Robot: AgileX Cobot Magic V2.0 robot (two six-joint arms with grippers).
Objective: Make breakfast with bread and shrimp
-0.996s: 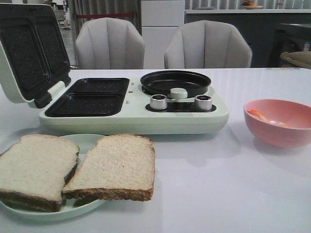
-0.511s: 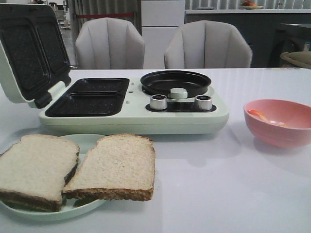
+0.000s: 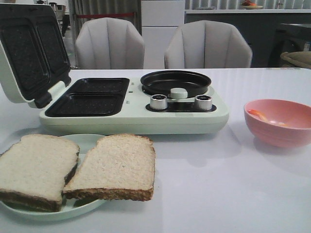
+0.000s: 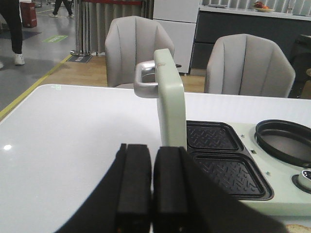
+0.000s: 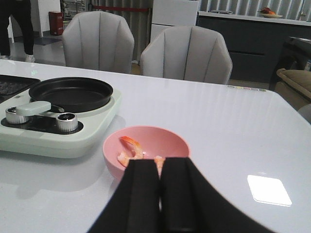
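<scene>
Two square slices of pale tan bread (image 3: pixel 77 167) with dark brown crusts, side by side and overlapping a little on a pale green round plate (image 3: pixel 87 141) at the near left of the white table (image 3: pixel 218 189). A few small curled orange-and-white shrimp (image 5: pixel 130 147) inside a pink round bowl (image 3: pixel 281 122) at the right, well apart from the bread.

Between them, a pale green breakfast maker (image 3: pixel 131 104) with its lid (image 3: pixel 29 51) raised; two black ribbed sandwich plates (image 3: pixel 92 97) and a black round pan (image 3: pixel 176 81), all with no food in them. By judgement, nothing of the task done yet: bread not moved to the ribbed plates, shrimp not moved to the pan, lid not closed.

Neither arm seen in the front view. Left gripper (image 4: pixel 151 187) held low beside the raised lid, black fingers (image 4: pixel 133 184) slightly open, nothing between them. Right gripper (image 5: pixel 160 194) held low just before the pink bowl, fingers (image 5: pixel 143 194) also slightly open and carrying nothing.
</scene>
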